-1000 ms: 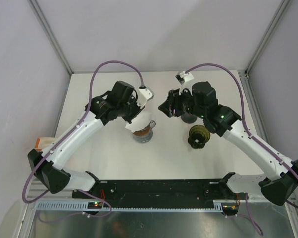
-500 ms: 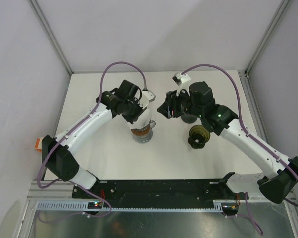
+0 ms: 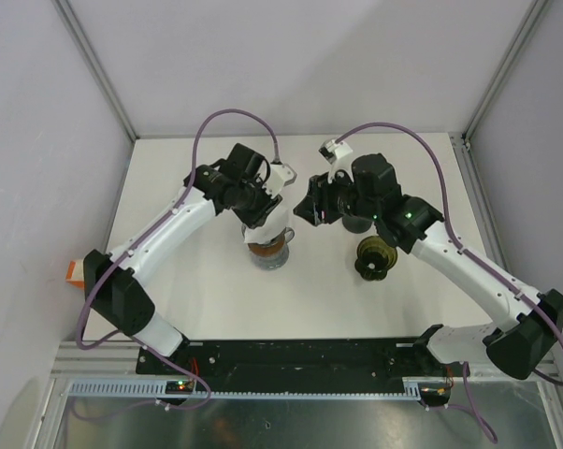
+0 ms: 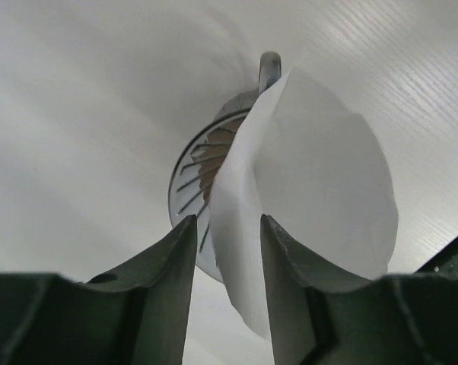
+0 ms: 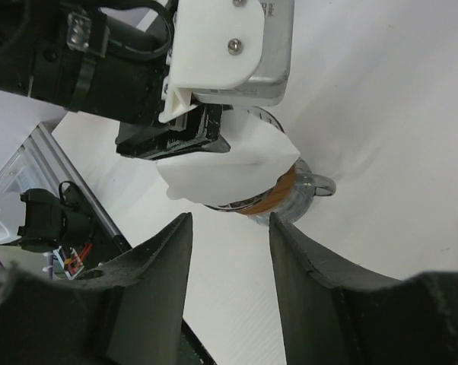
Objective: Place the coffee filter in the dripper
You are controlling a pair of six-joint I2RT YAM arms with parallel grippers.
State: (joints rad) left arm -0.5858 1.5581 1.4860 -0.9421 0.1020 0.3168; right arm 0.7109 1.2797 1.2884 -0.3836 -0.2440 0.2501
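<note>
The white paper coffee filter [image 4: 313, 182] stands tilted in the mouth of the dripper [image 4: 189, 171], a ribbed glass cone with a brown band and a handle [image 4: 269, 68]. My left gripper [image 4: 227, 228] hangs just above it, open. The filter's lower edge still lies between the fingers, close to the right one. From above, the left gripper [image 3: 263, 217] covers only the back edge of the dripper [image 3: 270, 253]. My right gripper [image 5: 229, 220] is open and empty, beside the dripper [image 5: 290, 190] and filter [image 5: 229, 171]; from above, the right gripper [image 3: 306, 210] is just right of the dripper.
A dark ribbed round object [image 3: 374, 257] sits on the white table right of the dripper. Another dark round thing [image 3: 357, 223] lies partly under the right arm. An orange item [image 3: 72, 271] is at the table's left edge. Grey walls and metal posts enclose the table.
My left gripper moved down a little over the dripper with the filter, and its jaws have parted from the filter's edge. The right gripper edged slightly left toward the dripper.
</note>
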